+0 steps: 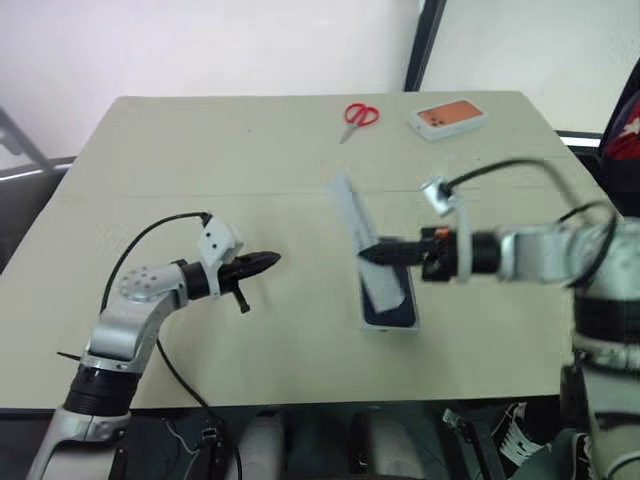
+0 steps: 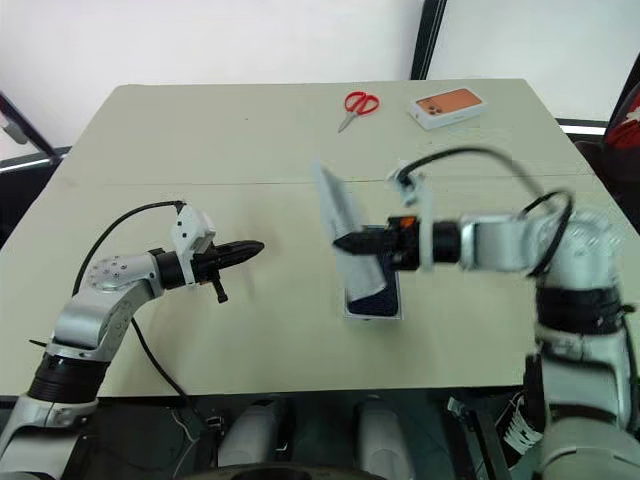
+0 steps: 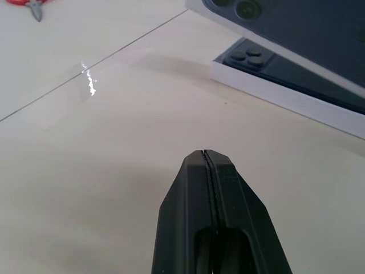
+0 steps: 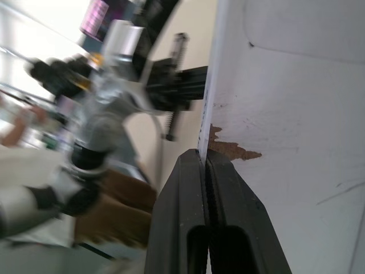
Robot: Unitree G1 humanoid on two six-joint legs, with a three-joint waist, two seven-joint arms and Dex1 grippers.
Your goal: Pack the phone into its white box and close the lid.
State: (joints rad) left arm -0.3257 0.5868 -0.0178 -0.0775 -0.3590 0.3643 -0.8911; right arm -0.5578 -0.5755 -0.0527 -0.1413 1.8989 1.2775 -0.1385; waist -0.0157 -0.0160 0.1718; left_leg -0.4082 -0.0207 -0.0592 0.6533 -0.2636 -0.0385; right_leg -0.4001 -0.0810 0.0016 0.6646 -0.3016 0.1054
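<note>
Phone (image 1: 392,303) already lying back-up inside the white box (image 1: 366,322), near the middle of the table (image 1: 200,150); camera cluster visible at the far corner in the left wrist view, glossy back flush within the cardboard walls. Box otherwise holding nothing visible. Lid (image 2: 345,228) raised on edge over the far end of the box, tilted, printed face turned toward the left arm, plain white inside turned toward the right wrist camera. Right gripper (image 2: 345,243) reaching in level from the right, jaws closed tight on the lid's thin side wall. Left gripper (image 1: 268,261) hovering well apart to the left of the box, jaws together, nothing held. Lid judged light, thin and fairly stiff, yet liable to flex or pivot under a one-edge pinch; a torn brown patch on its inner face beside the grip point suggests fragile card, so moderate squeeze advised. Phone judged smooth, slippery and scratch-prone; best left untouched. Box base light enough to skid on the smooth table if the lid catches a wall; steadying at a long side with the free gripper likely worthwhile. Lid not yet seated. Red-handled scissors (image 1: 358,117) and a second white box with an orange picture (image 1: 447,119) at the far edge, well apart.
</note>
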